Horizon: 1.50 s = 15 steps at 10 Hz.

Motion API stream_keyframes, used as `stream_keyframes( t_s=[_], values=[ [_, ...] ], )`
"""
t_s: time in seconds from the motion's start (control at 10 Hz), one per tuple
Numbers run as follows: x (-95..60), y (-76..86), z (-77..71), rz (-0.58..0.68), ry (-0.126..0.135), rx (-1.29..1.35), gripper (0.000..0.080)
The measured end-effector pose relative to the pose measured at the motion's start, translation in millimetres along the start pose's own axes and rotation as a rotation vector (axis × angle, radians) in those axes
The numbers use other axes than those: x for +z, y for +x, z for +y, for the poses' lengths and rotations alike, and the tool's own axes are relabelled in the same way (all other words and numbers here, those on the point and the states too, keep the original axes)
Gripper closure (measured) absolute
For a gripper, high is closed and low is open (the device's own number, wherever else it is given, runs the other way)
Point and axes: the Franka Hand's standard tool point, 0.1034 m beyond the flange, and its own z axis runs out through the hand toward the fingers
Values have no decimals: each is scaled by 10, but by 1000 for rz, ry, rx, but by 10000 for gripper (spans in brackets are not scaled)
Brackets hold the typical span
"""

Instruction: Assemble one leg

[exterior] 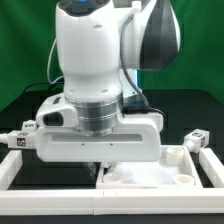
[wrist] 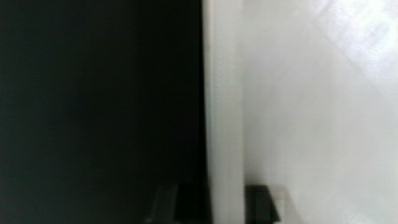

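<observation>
In the exterior view my arm's white hand (exterior: 95, 135) hangs low over the large white rimmed panel (exterior: 140, 178), and the fingers partly show below the hand. In the wrist view my gripper (wrist: 224, 205) straddles the panel's upright rim (wrist: 222, 100): one dark fingertip (wrist: 185, 205) is on the dark side and the other is on the white side. The jaws stand close on the rim and seem shut on it. One leg, a small white peg with a marker tag (exterior: 20, 137), lies at the exterior view's left. Another leg (exterior: 197, 140) lies at the right.
A white border frame (exterior: 212, 165) runs along both sides and the front of the work area. A green cloth background and cables (exterior: 45, 75) lie behind the arm. In the wrist view the panel's flat white face (wrist: 311, 100) fills one half and dark table the other.
</observation>
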Motion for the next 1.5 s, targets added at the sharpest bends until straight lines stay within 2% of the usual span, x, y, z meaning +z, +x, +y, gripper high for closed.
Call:
stream_keyframes(
  t_s=[0.2,0.3,0.5,1.0,1.1,1.2,1.3,1.4,1.5],
  values=[
    [7,-10,-178,0,-1,-11,744],
    [-1,11,-218,12,-11,-20,744],
    [-8,40,-238,33,-33,-38,744],
    [-17,62,-235,43,-34,-46,742],
    [-17,61,-236,43,-34,-46,560],
    [-17,61,-236,43,-34,-46,424],
    [-20,61,-236,42,-34,-46,424],
    [-96,33,-236,22,-32,-50,231],
    [-239,-12,-256,8,-28,-66,175]
  ],
)
